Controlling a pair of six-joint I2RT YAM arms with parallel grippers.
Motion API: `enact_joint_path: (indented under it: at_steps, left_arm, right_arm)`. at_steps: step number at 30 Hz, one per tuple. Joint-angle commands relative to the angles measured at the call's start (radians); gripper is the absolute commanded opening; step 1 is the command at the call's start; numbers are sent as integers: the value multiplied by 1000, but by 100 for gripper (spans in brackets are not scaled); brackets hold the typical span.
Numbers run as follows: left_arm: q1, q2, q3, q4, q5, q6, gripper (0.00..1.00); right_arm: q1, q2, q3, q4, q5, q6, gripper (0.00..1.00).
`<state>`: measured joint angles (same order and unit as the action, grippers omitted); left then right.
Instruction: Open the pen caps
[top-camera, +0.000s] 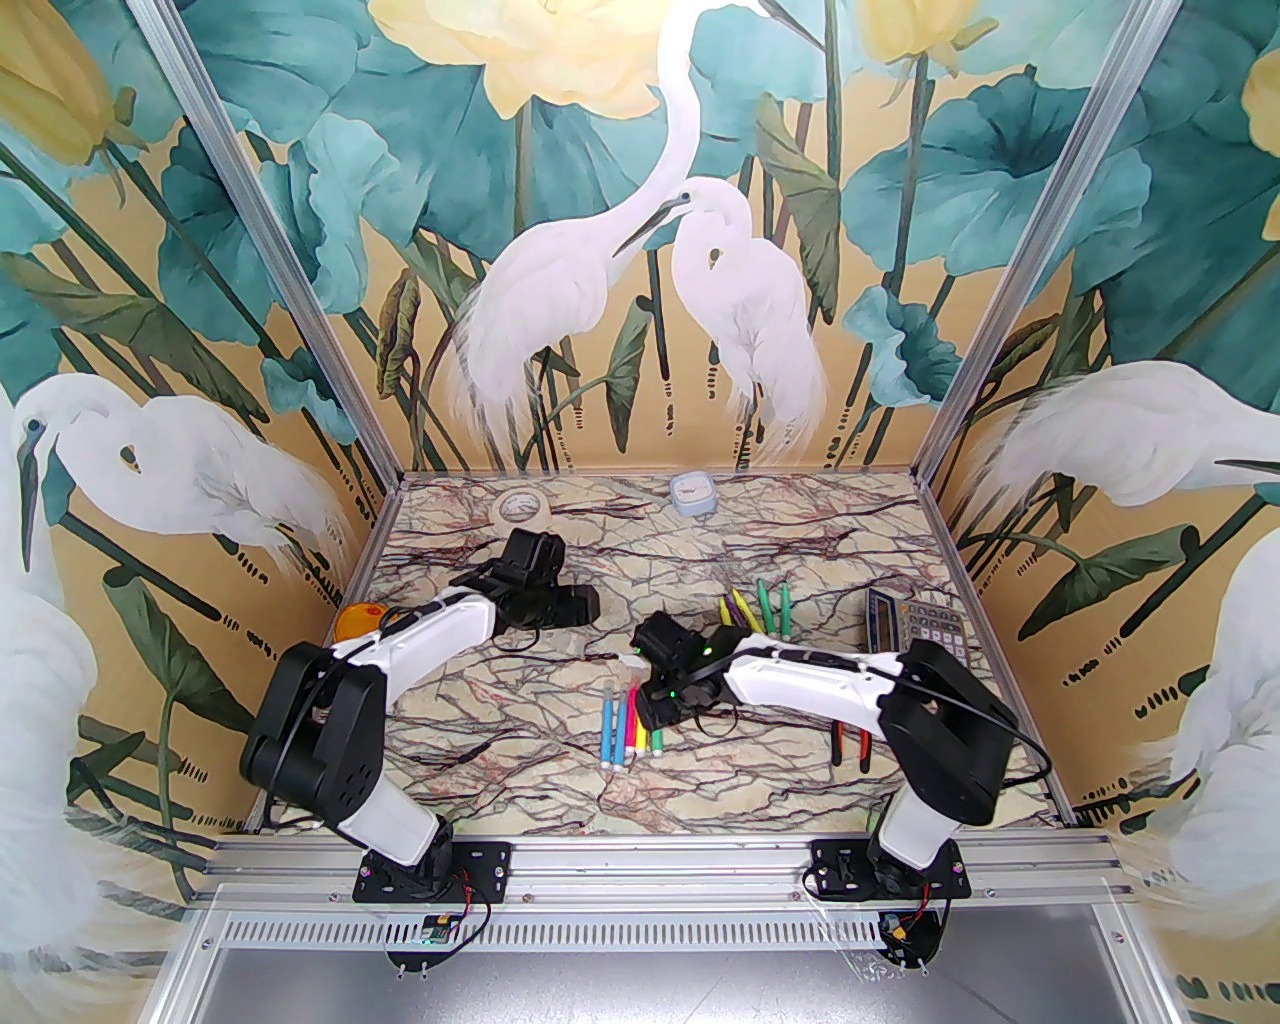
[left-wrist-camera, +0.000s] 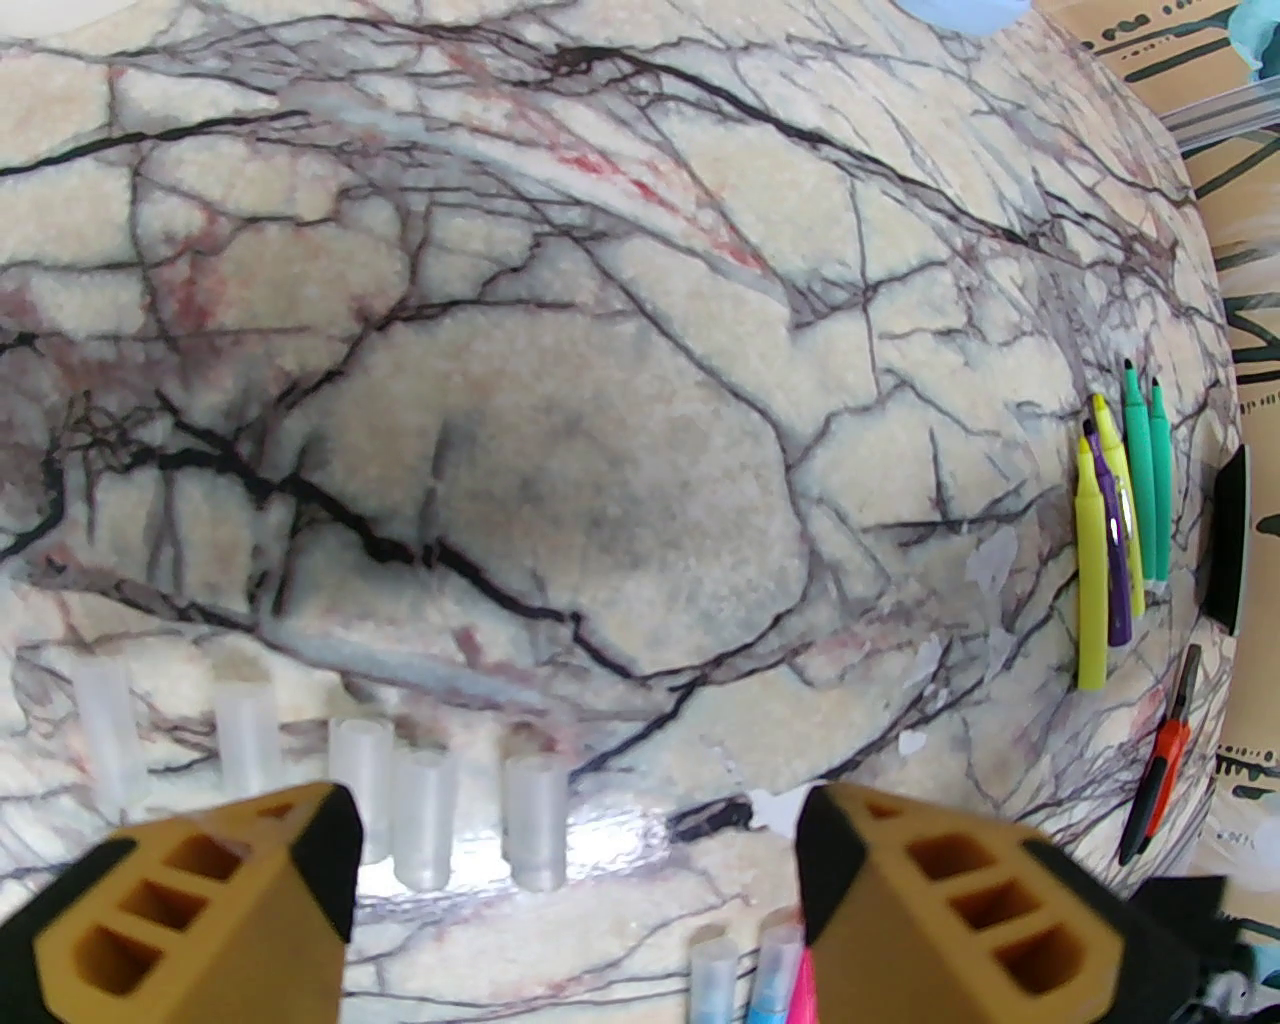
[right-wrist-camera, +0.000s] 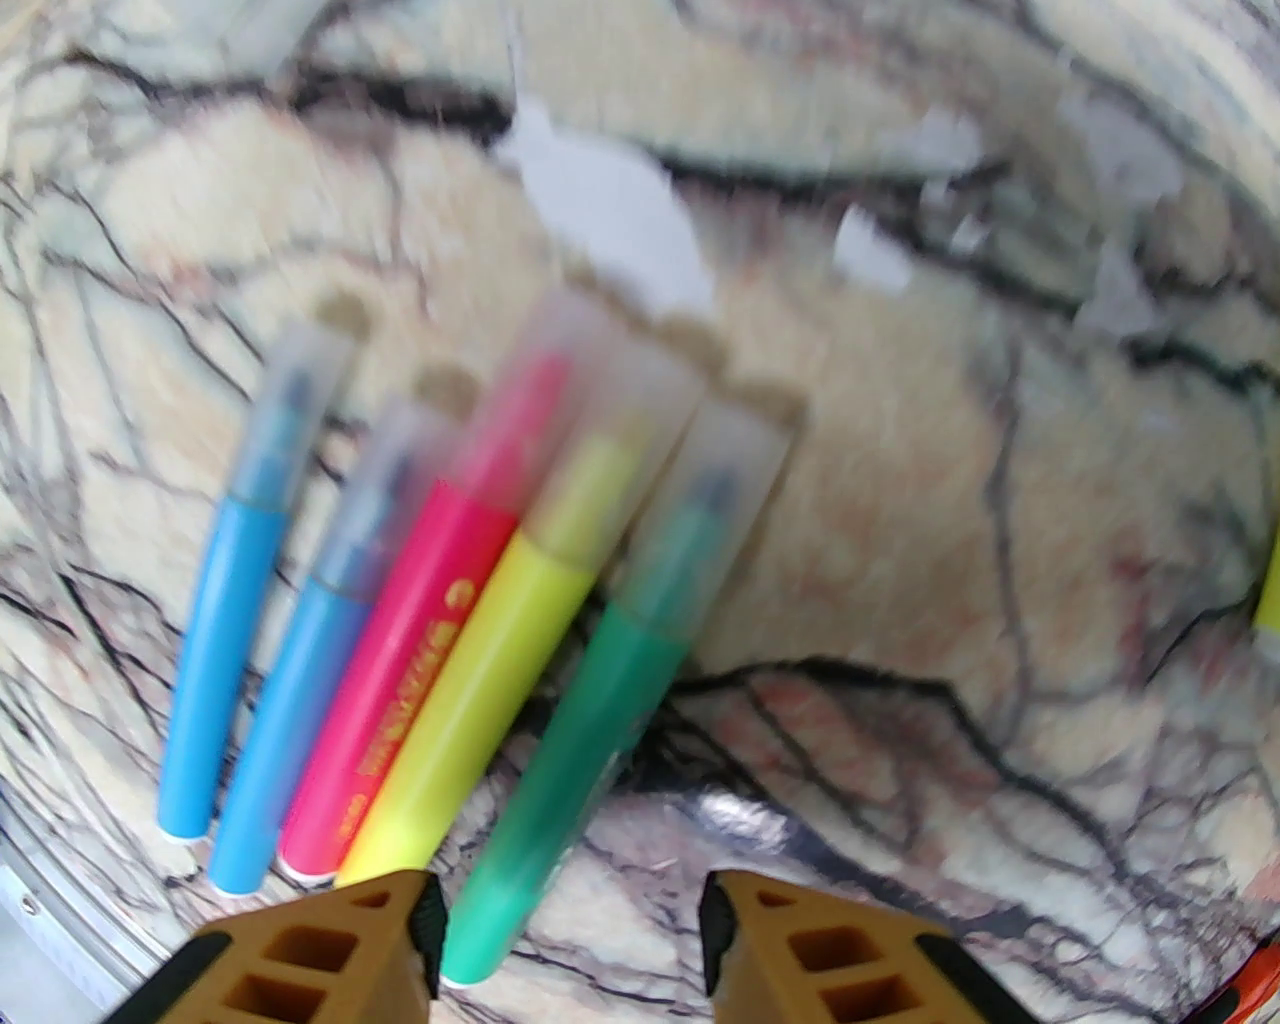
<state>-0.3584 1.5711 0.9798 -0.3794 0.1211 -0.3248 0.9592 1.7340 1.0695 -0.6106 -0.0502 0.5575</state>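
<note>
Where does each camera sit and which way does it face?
Top external: above and behind left arm and right arm, both in view, looking down on the table.
Left wrist: on the left arm, facing across loose caps; open left hand at bottom.
Right wrist: on the right arm, looking down at five capped markers; right hand at bottom.
Shared: top external and right wrist both show those markers.

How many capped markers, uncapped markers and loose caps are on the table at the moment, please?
Capped markers: 5
Uncapped markers: 5
Loose caps: 5
Total: 15
</note>
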Motion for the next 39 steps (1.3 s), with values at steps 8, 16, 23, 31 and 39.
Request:
enact_joint_path:
  at_steps: [8,16,23,31,39]
  left_arm:
    - [18,-64,-51,62,-5,10,80]
    - [18,-70,-41,53,0,7,80]
    - [20,-89,-35,35,-2,6,80]
    - [19,-106,-34,15,-8,13,80]
    - [20,-115,-36,16,28,13,80]
  right_arm:
    - [34,88,62,-62,52,67,45]
    - [39,114,85,-125,152,75,40]
    - [39,158,121,-193,240,59,34]
    - [36,203,129,-144,189,40,29]
    - [9,189,97,-84,131,37,16]
